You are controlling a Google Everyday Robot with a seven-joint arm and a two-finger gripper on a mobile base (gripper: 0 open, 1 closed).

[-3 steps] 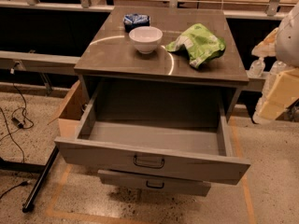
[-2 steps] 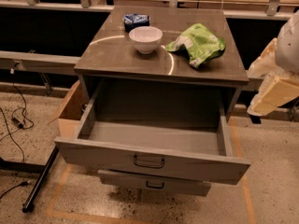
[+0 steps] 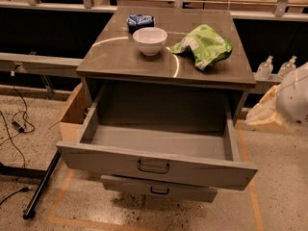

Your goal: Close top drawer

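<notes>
The top drawer (image 3: 103,161) is pulled far out of the gray cabinet (image 3: 120,61) and stands open and empty. Its flat front faces me with a small dark loop handle (image 3: 153,166). A lower drawer front (image 3: 187,192) sticks out slightly beneath it. My gripper (image 3: 267,115) shows as a cream-colored shape at the right edge, beside the cabinet's right side and behind the white rounded arm shell (image 3: 294,96). It is apart from the drawer and touches nothing that I can see.
On the cabinet top are a white bowl (image 3: 149,40), a green crumpled bag (image 3: 204,44) and a blue packet (image 3: 140,20). A cardboard box (image 3: 72,114) stands left of the cabinet. A black pole (image 3: 41,186) and cables lie on the floor at left. Two bottles (image 3: 264,69) stand at right.
The arm at the right edge has moved down and slightly left, toward the cabinet's right side. The drawer has not moved.
</notes>
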